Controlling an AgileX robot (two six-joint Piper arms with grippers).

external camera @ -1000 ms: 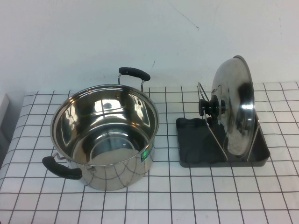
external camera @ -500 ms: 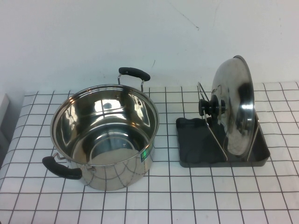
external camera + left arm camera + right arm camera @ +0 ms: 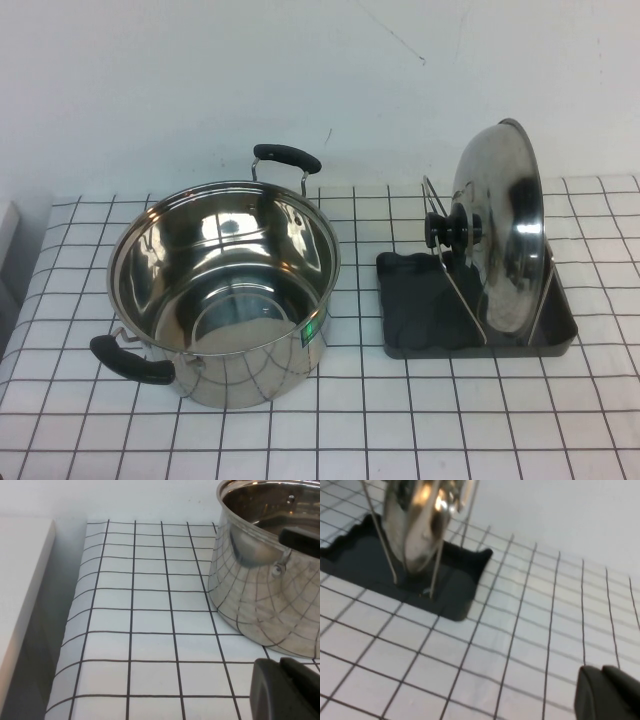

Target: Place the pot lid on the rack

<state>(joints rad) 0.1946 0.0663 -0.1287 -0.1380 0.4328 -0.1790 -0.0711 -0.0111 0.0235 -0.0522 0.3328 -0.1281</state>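
Observation:
The shiny steel pot lid (image 3: 500, 230) stands on its edge between the wire loops of the dark grey rack (image 3: 410, 300), with its black knob (image 3: 452, 229) facing the pot. The right wrist view shows the lid's lower part (image 3: 415, 525) in the rack (image 3: 360, 560). My right gripper (image 3: 601, 671) is shut and empty, low over the cloth and apart from the rack. My left gripper (image 3: 281, 664) is shut and empty, close to the pot's near side. Neither gripper shows in the high view.
A deep steel pot (image 3: 225, 290) with two black handles stands open on the white checked cloth (image 3: 400, 420), left of the rack; it also shows in the left wrist view (image 3: 270, 580). A white ledge (image 3: 20, 580) borders the cloth's left edge. A white wall stands behind.

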